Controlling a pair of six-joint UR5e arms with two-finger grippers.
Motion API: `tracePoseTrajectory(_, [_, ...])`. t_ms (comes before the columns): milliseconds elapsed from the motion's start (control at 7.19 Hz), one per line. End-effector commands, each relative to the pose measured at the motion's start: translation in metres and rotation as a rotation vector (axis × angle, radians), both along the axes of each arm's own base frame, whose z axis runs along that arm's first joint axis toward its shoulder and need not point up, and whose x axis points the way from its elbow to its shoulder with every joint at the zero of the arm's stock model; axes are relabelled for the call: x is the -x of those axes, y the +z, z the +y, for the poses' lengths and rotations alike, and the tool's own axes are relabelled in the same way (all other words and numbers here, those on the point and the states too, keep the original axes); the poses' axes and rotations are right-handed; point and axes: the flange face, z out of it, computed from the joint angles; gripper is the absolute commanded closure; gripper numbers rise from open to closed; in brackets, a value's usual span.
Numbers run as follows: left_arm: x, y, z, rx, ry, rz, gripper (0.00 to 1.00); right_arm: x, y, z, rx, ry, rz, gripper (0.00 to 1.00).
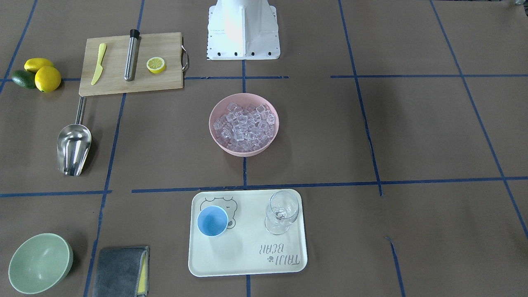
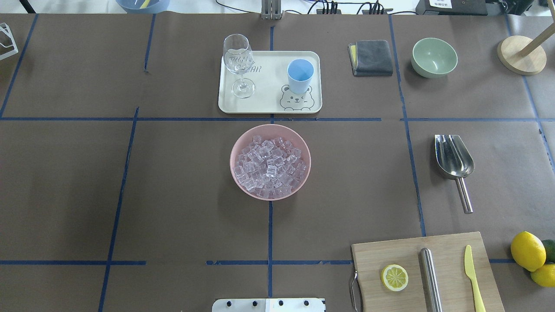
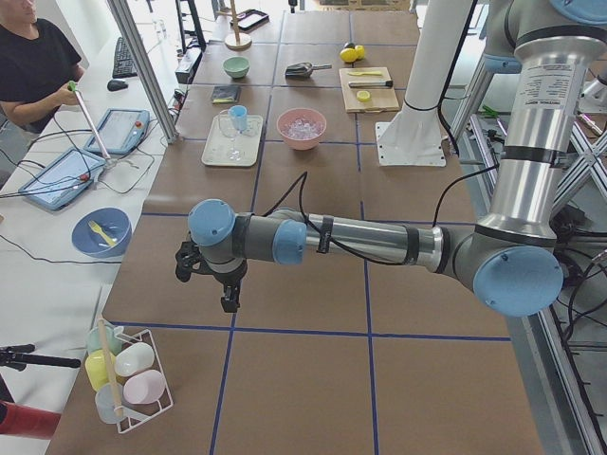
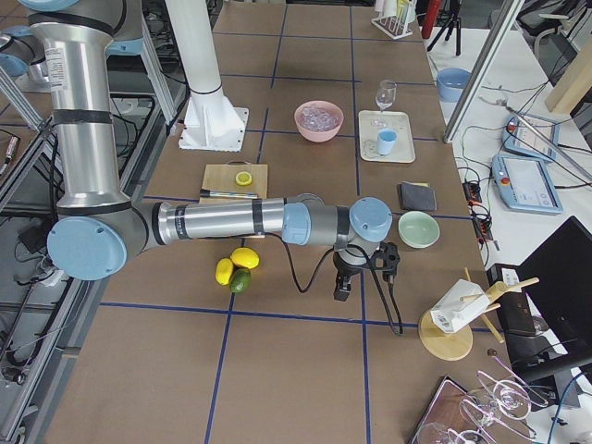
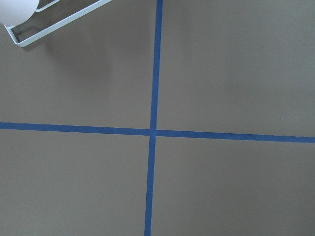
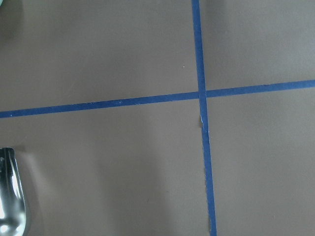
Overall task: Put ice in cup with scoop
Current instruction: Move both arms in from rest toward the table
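"Are the grippers clenching anything?"

"No. The left gripper (image 3: pixel 228 301) is hanging over bare table at the left end and the right gripper (image 4: pixel 343 291) at the right end. Their fingers are wide open and empty."

"And the scoop?"

"The scoop (image 2: pixel 453 156) is lying free on the right, its handle pointing to the near cutting board (image 2: pixel 377 255). In the middle the ice (image 2: pixel 269 167) is filling a pink bowl (image 2: pixel 233 151). Farther, the cup (image 2: pixel 300 74) is standing upright on the right part of the tray (image 2: pixel 269 95), beside a stemmed glass (image 2: pixel 238 60)."
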Motion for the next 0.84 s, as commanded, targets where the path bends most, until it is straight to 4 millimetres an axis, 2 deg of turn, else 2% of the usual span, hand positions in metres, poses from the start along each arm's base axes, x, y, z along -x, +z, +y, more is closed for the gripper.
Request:
tracePoseTrajectory(0, [0.000,0.010,0.011,0.015,-0.001,0.001,0.00,0.011,-0.005,-0.004,-0.032,-0.022,0.001,0.00])
tracePoseTrajectory(139, [0.000,0.013,0.010,0.016,0.000,-0.001,0.00,0.019,-0.006,-0.005,-0.099,-0.035,-0.002,0.00])
tracePoseTrajectory(278, [0.000,0.009,0.010,0.008,0.000,0.000,0.00,0.020,0.001,-0.008,-0.142,-0.033,-0.006,0.00])
tracePoseTrajectory(557, [0.000,0.003,0.006,-0.068,0.000,0.003,0.00,0.019,0.011,-0.007,-0.132,-0.031,-0.002,0.00])
tracePoseTrajectory(696, [0.001,0.013,0.009,-0.062,-0.004,-0.006,0.00,0.020,0.020,-0.006,-0.117,-0.031,-0.005,0.00])
